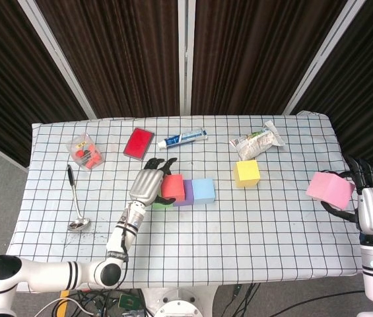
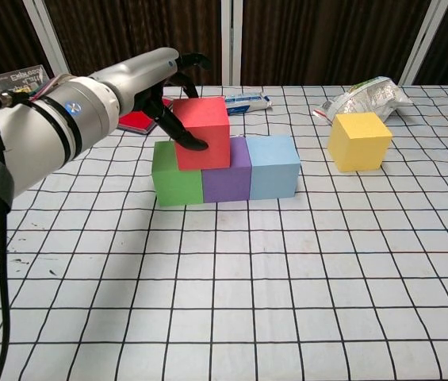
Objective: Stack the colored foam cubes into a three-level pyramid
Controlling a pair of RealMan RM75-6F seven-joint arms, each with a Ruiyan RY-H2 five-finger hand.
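Our left hand (image 2: 164,94) grips the red cube (image 2: 202,132), sitting atop the green cube (image 2: 175,179) and purple cube (image 2: 229,175); the blue cube (image 2: 274,165) adjoins, yellow cube (image 2: 358,140) apart. Our right hand (image 1: 364,191) clasps the pink cube (image 1: 329,187) at the desk (image 1: 272,224) edge.

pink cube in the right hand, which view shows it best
The head view. There the pink cube shows whole at the table's right edge, held by the right hand. The chest view does not show it at all.
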